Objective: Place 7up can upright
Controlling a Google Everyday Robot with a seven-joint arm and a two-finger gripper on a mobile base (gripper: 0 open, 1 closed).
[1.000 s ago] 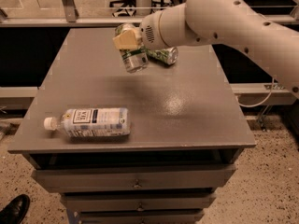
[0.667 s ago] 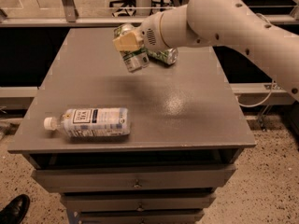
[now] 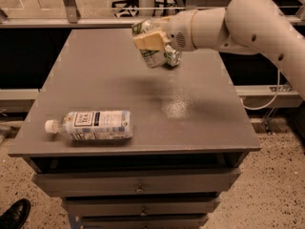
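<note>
Gripper (image 3: 151, 41) clamped on the 7up can (image 3: 153, 59), upper middle of frame.
Can hangs tilted above the grey table (image 3: 95, 80); plastic bottle (image 3: 95, 125) lies on its side, lower left.

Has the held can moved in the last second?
Yes. The gripper, above the table's far edge, carried the 7up can slightly right, away from the lying bottle.

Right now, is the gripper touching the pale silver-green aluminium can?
Touching. The camera view shows the gripper shut around the can, above the table's far side.
</note>
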